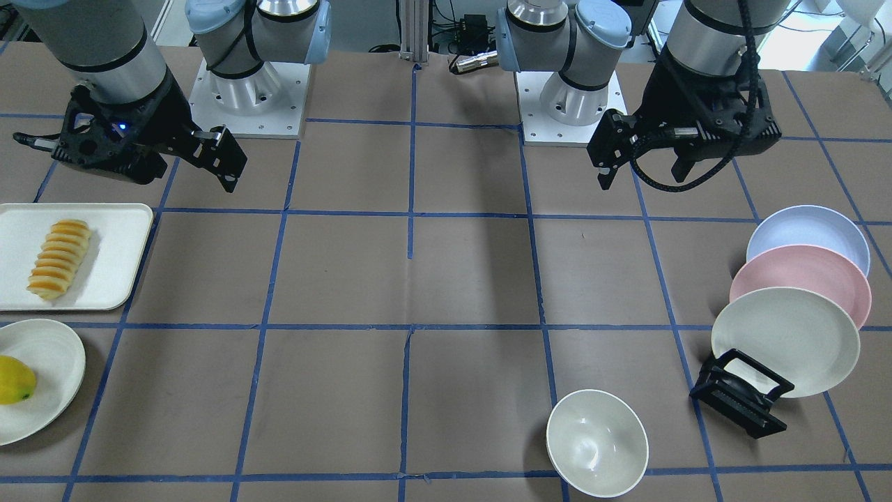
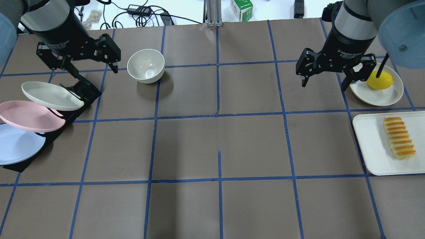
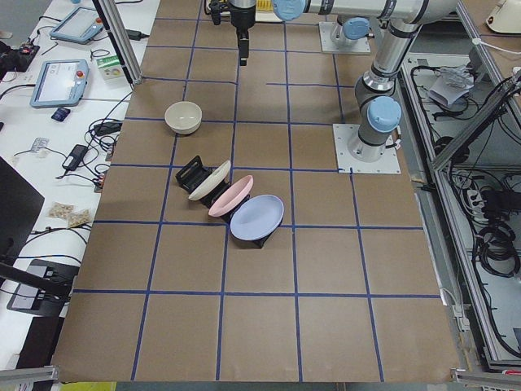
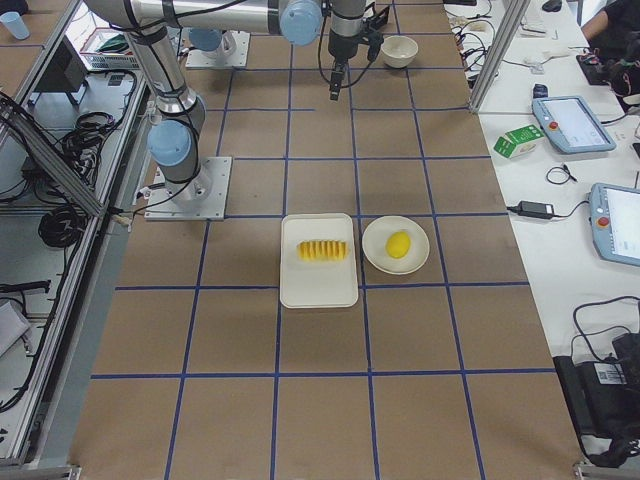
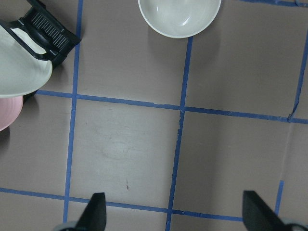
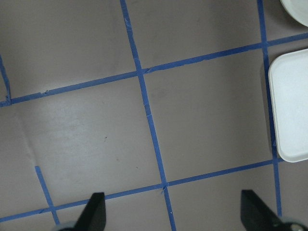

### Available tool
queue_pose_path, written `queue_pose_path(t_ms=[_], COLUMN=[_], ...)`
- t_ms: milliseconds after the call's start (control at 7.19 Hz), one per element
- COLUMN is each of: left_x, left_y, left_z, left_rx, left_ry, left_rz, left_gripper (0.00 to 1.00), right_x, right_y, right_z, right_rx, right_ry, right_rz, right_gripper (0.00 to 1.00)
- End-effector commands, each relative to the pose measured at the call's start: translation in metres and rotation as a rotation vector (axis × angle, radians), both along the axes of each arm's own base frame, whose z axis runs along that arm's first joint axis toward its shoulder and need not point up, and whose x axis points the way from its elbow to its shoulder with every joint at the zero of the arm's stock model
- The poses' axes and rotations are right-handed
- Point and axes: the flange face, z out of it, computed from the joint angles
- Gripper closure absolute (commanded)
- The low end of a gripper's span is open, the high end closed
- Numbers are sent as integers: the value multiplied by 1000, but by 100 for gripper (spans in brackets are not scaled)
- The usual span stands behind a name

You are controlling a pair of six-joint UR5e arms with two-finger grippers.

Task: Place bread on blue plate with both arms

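1. bread (image 2: 399, 136): elongated loaf of ridged segments, orange-brown crests, pale yellow flanks. Lies crosswise on a flat white rectangular tray (image 2: 367, 142) with rounded corners, at the right edge of the overhead view, mid-height.

2. blue plate (image 2: 15, 144): round, matte, pale blue-lavender, shallow rim. Leans tilted in a black slotted rack (image 2: 87, 90) at the left edge of the overhead view, lowest of three. Above it stand a pink plate (image 2: 30, 116) and then a cream plate (image 2: 49, 95), of like shape, each overlapping the next.

3. bowl (image 2: 146, 65): deep, round, glossy off-white. Upright, upper left of centre.

4. yellow fruit (image 2: 380, 80): smooth, lemon-shaped, on a round cream dish (image 2: 382, 96), upper right, just above the tray.

5. table (image 2: 252, 146): matte brown sheet marked with a blue tape grid.

6. left gripper (image 2: 92, 69): black, upper left, high over bare table beside the rack. Jaws spread wide, empty, touching nothing.

7. right gripper (image 2: 324, 85): black, upper right, just left of the dish. Jaws spread wide, empty. Its wrist view shows only table between the fingertips.
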Motion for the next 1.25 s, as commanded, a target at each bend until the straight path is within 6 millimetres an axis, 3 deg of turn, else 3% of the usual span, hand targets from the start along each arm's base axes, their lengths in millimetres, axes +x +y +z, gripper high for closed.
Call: queue_pose_path(t_ms=[0, 139, 278, 417, 557, 696, 835, 974, 1113], left_x=[28, 67, 130, 204, 285, 357, 407, 444, 465], left_y=[3, 7, 15, 24, 47, 77, 92, 71, 60], left_z=[6, 16, 26, 21, 7, -14, -39, -80, -124], left_rx=[-11, -24, -29, -14, 20, 56, 73, 73, 141], left_ry=[-8, -21, -43, -47, -25, -3, 4, -36, -34], left_rz=[-5, 15, 8, 65, 193, 324, 315, 212, 199], left_gripper=[0, 0, 0, 0, 0, 0, 0, 0, 0], right_x=[-72, -127, -174, -211, -243, -271, -303, -331, -343], right_y=[-12, -13, -9, -5, -7, -13, -14, -12, -16], right_z=[-3, -11, -34, -48, -65, -96, -124, -152, -179], right_rx=[2, 18, 57, 59, 23, 5, 13, 42, 72], right_ry=[-13, -24, -49, -60, -48, -41, -54, -82, -102], right_rz=[61, 23, -10, -35, -20, -27, -3, -41, -50], right_gripper=[0, 0, 0, 0, 0, 0, 0, 0, 0])
